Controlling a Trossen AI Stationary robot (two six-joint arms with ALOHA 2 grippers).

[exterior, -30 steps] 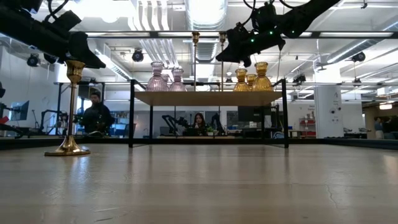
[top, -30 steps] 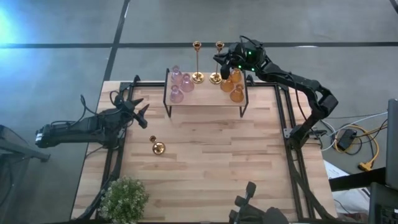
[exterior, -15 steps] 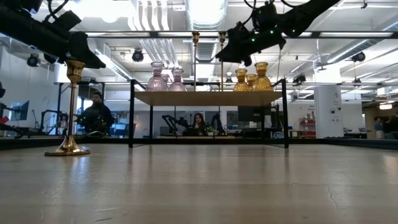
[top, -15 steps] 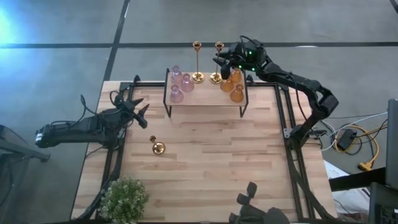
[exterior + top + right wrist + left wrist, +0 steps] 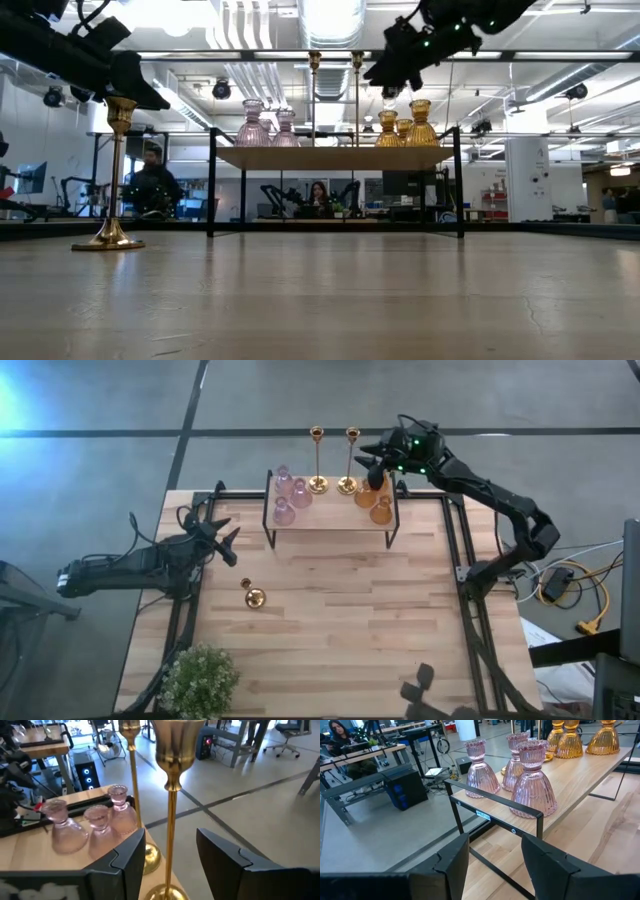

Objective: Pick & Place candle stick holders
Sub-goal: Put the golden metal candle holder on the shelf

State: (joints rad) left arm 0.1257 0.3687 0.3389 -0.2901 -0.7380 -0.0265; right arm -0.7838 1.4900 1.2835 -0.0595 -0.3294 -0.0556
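Right gripper point(image 5: 372, 458) now withdrawn, fingers open, off gold holder point(image 5: 348, 484).

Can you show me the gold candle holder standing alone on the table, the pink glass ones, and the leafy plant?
gold candle holder point(image 5: 253, 598): high view, its round base.
pink glass ones point(image 5: 534, 790): left wrist view, nearest one's ribbed bell.
leafy plant point(image 5: 198, 680): high view, middle of its leaves.

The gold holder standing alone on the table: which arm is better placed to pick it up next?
Probably the left. The left gripper hangs open near the gold holder on the table's left half. The right gripper is far off at the raised shelf, beside the two gold holders there.
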